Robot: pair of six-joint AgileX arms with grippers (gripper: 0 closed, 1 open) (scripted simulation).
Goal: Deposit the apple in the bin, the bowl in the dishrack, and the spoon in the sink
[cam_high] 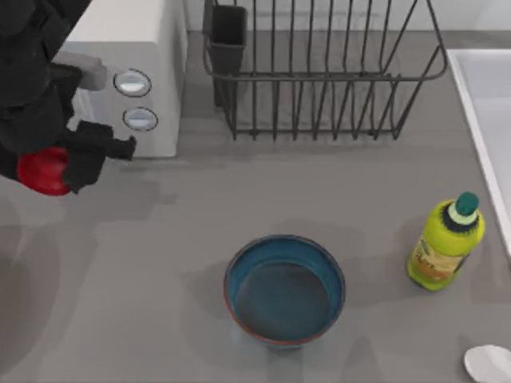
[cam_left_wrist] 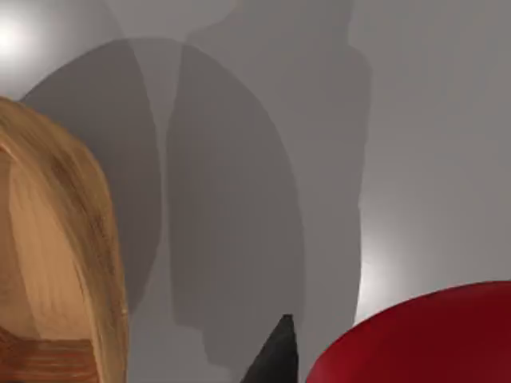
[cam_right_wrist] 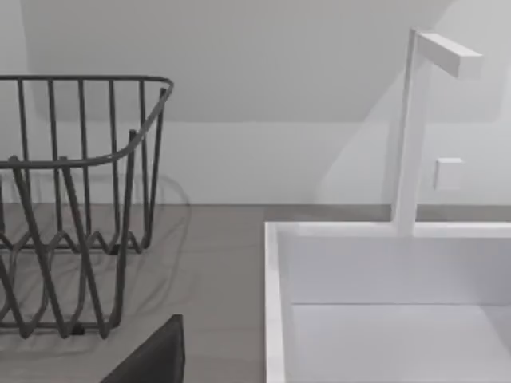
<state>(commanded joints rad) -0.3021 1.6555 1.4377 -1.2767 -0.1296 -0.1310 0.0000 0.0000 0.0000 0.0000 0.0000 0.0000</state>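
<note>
The sink is lying right of the dishrack, its basin showing nothing inside; the rack's bars are holding nothing either. The bowl, below the rack, is sitting vacant; stiff and probably weighty, it is best gripped at the rim. The left gripper, left of the rack, is pinching the apple, glossy and likely slippery. The spoon, right of the bowl, is looking light and thin. The right gripper's fingers I cannot tell.

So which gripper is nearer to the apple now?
Left. The left gripper is shut on the apple at the table's left edge. The right gripper is by the sink.
</note>
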